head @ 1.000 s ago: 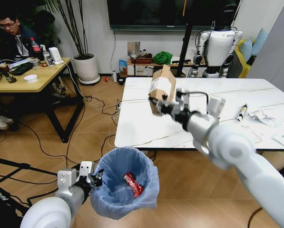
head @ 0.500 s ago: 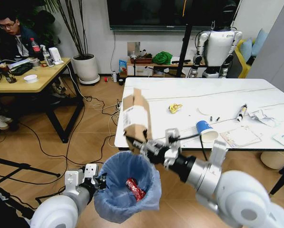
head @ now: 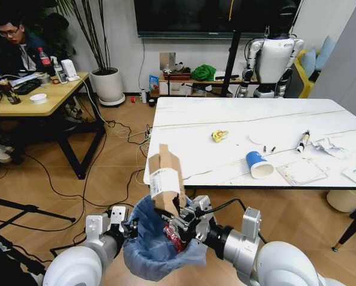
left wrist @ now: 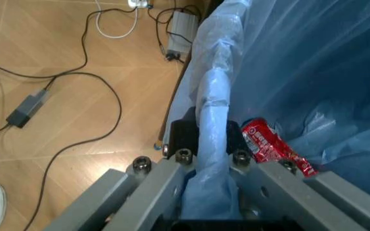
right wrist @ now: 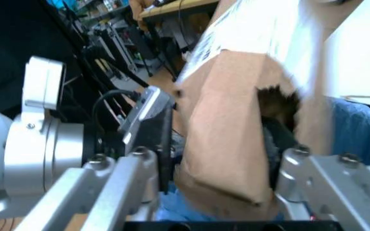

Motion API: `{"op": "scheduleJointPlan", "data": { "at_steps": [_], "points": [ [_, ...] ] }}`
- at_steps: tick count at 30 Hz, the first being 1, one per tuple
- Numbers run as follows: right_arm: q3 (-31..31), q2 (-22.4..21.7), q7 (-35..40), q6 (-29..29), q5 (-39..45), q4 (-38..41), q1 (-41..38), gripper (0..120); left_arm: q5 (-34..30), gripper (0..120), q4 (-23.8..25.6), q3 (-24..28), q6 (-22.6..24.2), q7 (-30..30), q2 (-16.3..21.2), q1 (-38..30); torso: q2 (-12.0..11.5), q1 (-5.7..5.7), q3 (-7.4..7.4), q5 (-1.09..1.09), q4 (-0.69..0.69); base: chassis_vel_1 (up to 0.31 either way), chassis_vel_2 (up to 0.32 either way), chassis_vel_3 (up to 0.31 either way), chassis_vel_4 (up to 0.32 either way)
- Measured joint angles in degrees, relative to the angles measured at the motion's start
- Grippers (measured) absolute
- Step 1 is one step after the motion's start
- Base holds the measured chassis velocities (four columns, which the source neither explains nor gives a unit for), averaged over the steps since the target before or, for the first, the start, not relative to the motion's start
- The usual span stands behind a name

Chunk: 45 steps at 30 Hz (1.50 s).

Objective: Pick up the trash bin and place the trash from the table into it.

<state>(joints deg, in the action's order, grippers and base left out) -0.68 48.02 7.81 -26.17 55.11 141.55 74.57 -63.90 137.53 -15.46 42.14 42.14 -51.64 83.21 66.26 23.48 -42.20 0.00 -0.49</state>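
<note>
The right gripper (head: 179,221) is opening to release the brown carton (head: 166,177) (light, stiff, crushable) at its lower end, over the trash bin (head: 160,245); the left gripper (left wrist: 205,139) clamps the bin's slippery bagged rim.

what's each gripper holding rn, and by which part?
Left gripper: jaws clamp the bag-lined rim of the trash bin. Right gripper: jaws are opening to release the cardboard carton at its lower end, over the bin.
</note>
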Motion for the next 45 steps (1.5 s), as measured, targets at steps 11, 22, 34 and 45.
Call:
{"op": "scheduleJointPlan", "data": {
  "at_steps": [11,22,34,45],
  "points": [
    [-1.3,-0.3,-1.6,-0.4,-2.9,0.1,1.8,81,0.0,0,0.7,-0.5,0.0,-0.3,0.7,0.3,0.0,0.0,0.0,0.0,-0.01,0.0,0.0,0.0,0.0],
    [-5.1,-1.7,-3.2,-0.1,-3.9,1.7,2.3,100,0.4,0,1.2,-1.0,0.0,-0.8,0.7,1.0,0.0,0.0,0.0,0.0,0.0,0.0,0.0,0.0,0.0],
    [-17.2,-1.0,4.5,0.8,3.1,1.1,-1.1,100,1.5,0,2.2,-1.7,0.0,-1.4,0.7,2.5,0.0,0.0,0.0,0.0,-0.02,0.0,0.0,0.0,0.0],
    [-21.8,-1.1,22.1,0.9,5.0,-10.5,-5.9,100,1.6,0,2.9,-3.2,0.0,-1.7,0.7,3.4,0.0,0.01,-0.01,0.02,-0.01,0.0,0.0,0.0,0.0]
  ]
}}
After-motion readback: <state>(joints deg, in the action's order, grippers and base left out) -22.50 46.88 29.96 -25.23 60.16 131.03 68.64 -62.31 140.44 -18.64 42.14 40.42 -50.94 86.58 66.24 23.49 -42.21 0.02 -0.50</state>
